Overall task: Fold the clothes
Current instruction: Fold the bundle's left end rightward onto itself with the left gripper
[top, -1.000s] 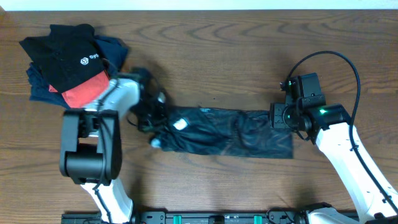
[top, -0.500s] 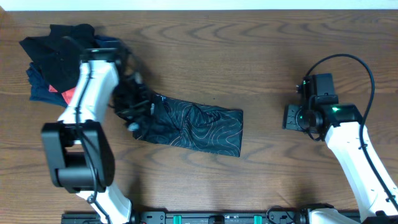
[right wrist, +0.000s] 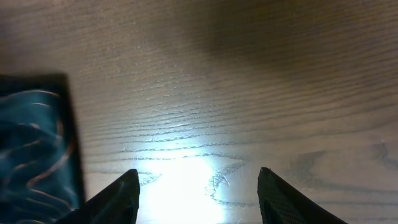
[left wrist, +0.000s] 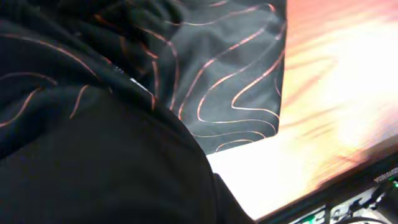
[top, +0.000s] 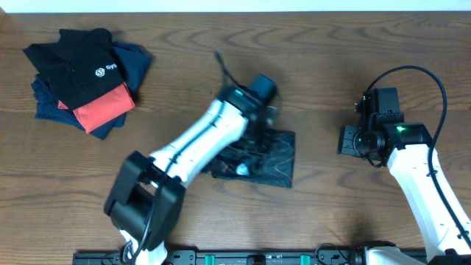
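The black jersey (top: pixel 280 158) is found as a short folded bundle around mid-table (top: pixel 331 59), crossed by the left arm. The left gripper (top: pixel 243 160) is lost in the fabric, and though the wrist view is mostly blocked by black cloth, that pincer is nearly together. The right gripper (right wrist: pixel 198 175) is held with fingers apart over bare wood just beside the jersey's right edge, and 1 pile of other garments (top: pixel 81 81) is parked well apart, far left.
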Controlling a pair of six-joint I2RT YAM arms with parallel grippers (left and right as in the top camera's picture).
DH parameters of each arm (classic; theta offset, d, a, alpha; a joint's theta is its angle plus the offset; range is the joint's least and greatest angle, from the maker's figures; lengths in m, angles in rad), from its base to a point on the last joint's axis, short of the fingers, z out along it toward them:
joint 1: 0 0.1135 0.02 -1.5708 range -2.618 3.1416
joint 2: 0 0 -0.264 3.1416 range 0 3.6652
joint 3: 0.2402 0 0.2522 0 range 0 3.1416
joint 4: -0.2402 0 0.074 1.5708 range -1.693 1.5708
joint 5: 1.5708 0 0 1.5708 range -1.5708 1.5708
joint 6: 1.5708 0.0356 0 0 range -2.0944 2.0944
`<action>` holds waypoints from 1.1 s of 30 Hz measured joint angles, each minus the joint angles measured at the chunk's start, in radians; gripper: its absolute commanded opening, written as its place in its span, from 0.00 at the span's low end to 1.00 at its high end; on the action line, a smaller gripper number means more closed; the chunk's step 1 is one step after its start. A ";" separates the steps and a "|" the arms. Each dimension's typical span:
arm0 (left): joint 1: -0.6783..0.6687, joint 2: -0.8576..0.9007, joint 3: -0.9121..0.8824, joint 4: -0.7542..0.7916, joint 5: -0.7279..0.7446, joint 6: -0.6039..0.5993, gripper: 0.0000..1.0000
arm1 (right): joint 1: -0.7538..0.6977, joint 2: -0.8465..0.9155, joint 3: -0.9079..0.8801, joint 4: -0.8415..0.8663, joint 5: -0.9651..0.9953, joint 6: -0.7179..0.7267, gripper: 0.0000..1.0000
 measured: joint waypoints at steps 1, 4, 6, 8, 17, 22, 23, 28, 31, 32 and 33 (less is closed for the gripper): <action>-0.026 0.000 0.000 0.019 -0.008 -0.008 0.17 | 0.000 0.000 0.000 0.000 0.000 0.000 0.59; -0.077 0.000 0.000 0.060 -0.035 -0.031 0.25 | 0.000 0.000 0.000 -0.001 -0.001 0.000 0.59; -0.090 0.000 0.000 0.079 -0.048 -0.046 0.29 | 0.000 0.000 0.000 -0.003 -0.002 0.000 0.59; -0.091 0.000 0.000 0.092 -0.056 -0.055 0.28 | 0.000 0.000 0.000 -0.010 -0.003 0.000 0.59; -0.090 0.000 0.000 0.221 -0.052 -0.075 0.40 | 0.000 0.000 0.000 -0.037 -0.005 0.000 0.58; -0.058 0.000 0.000 0.228 -0.035 -0.072 0.41 | 0.001 0.000 0.000 -0.037 -0.071 -0.040 0.58; -0.034 -0.002 0.000 0.222 -0.032 -0.072 0.41 | 0.001 0.000 0.000 -0.034 -0.096 -0.063 0.59; 0.140 -0.068 0.000 0.151 -0.027 -0.072 0.42 | 0.037 0.000 0.000 -0.024 -0.245 -0.213 0.59; 0.296 -0.155 0.000 0.085 -0.026 -0.071 0.44 | 0.109 0.000 0.000 -0.003 -0.296 -0.275 0.65; 0.335 -0.171 0.001 0.065 -0.027 -0.073 0.44 | 0.134 0.000 0.000 0.010 -0.303 -0.290 0.66; 0.379 -0.185 0.003 0.039 -0.029 -0.072 0.44 | 0.169 0.000 0.000 0.027 -0.314 -0.303 0.66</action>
